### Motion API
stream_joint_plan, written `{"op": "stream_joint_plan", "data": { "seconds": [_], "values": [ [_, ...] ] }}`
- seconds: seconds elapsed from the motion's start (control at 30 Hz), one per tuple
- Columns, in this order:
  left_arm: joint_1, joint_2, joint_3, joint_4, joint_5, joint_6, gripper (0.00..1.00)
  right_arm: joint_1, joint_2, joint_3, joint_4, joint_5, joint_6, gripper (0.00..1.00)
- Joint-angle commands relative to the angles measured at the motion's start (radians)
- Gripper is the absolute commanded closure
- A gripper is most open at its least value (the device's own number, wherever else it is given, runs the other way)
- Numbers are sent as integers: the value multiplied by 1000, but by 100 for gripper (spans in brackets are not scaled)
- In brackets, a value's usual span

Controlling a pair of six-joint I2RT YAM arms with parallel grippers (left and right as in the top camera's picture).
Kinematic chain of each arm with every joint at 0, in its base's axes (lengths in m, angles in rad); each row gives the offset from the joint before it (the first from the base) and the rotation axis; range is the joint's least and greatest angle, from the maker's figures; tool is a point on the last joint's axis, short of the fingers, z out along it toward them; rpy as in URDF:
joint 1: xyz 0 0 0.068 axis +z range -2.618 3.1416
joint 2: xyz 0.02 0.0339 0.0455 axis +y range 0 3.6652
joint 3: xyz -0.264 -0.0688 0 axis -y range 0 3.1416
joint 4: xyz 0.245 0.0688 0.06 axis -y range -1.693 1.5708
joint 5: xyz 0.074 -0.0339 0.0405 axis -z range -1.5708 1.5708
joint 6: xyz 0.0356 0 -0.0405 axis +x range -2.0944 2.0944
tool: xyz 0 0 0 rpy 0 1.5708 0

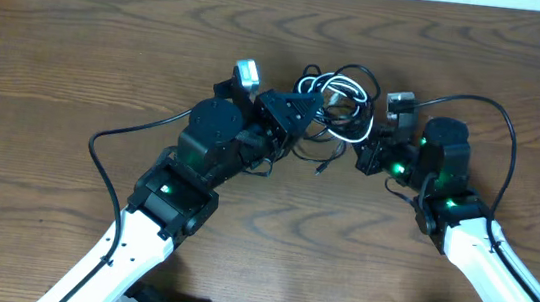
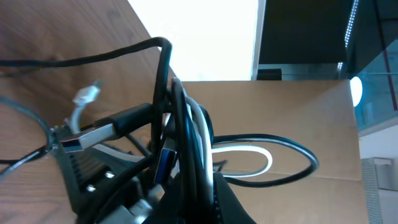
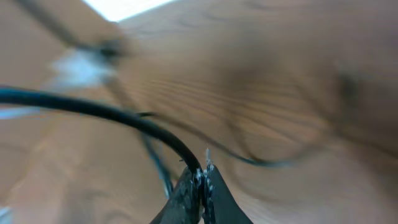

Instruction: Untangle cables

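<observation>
Left jaws are clamped on the cables, tangled mid-tabletop toward the far side. Right jaws are pinched together on one black strand. Pulling apart could tighten the knot or slip that thin strand free.

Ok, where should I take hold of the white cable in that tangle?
Grip the thin white cable on its rounded loop, which sticks out of the bundle of black cords on the side away from the left tool. There it runs free of the knot, so probably come from above, straddling the single strand.
</observation>
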Motion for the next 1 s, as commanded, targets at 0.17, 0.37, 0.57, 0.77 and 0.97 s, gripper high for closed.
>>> {"op": "stream_joint_plan", "data": {
  "seconds": [0.17, 0.37, 0.57, 0.77, 0.97],
  "values": [
    [3, -20, 33, 29, 22, -5, 93, 6, 3, 9, -175, 432, 72, 99],
    [3, -19, 33, 59, 16, -5, 93, -2, 3, 9, -293, 581, 81, 99],
    [21, -19, 33, 61, 4, 53, 92, -32, 3, 9, -335, 607, 138, 99],
    [46, -19, 33, 54, 15, 263, 92, -97, 3, 9, -453, 654, 315, 98],
    [46, -19, 33, -6, 15, 620, 92, -119, 3, 9, -447, 601, 370, 61]
  ]
}}
